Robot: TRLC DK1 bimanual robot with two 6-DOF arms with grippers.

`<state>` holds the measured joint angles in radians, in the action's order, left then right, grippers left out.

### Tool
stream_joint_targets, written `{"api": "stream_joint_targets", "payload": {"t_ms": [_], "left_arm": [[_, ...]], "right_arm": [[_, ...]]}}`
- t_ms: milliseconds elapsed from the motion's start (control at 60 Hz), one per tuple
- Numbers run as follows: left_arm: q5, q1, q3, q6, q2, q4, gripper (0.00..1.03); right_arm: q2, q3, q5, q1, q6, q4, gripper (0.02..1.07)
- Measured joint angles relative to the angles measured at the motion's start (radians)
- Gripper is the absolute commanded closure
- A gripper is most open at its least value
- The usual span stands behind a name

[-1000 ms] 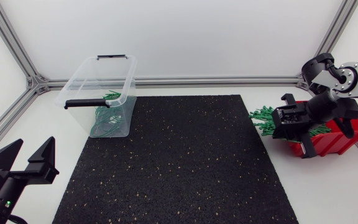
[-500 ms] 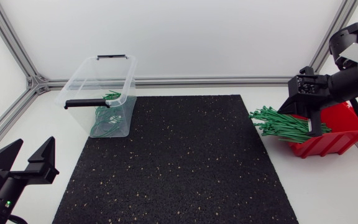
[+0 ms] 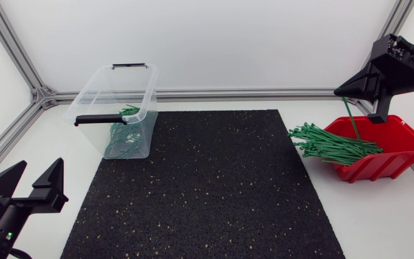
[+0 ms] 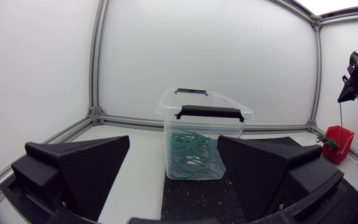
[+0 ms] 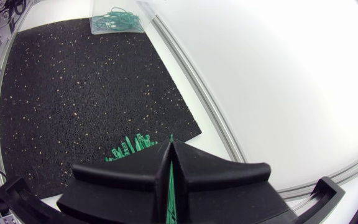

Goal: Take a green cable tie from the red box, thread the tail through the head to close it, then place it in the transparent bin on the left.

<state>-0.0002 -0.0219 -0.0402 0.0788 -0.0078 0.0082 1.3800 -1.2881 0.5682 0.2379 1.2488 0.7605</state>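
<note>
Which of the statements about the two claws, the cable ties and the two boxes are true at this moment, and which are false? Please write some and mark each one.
1. The right claw is shut on one green cable tie. True.
2. This tie lies flat on the black mat. False: it hangs down from the claw, over the red box.
3. The left claw is open and holds nothing. True.
4. The transparent bin is empty. False: looped green ties lie in it.
5. A bundle of ties sticks out over the red box's edge, toward the mat. True.
</note>
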Motion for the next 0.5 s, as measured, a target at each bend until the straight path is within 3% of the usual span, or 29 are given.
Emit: {"api": "stream_joint_targets", "payload": {"t_ms": [250, 500], "left_arm": [[0.000, 0.000, 0.000, 0.000, 0.000, 0.000, 0.04], [0.000, 0.000, 0.000, 0.000, 0.000, 0.000, 0.04]], "right_arm": [[-0.101, -0.071, 0.044, -0.016, -0.137, 0.018, 1.01], [-0.237, -0.105, 0.033, -0.130, -0.331, 0.014, 1.01]]}}
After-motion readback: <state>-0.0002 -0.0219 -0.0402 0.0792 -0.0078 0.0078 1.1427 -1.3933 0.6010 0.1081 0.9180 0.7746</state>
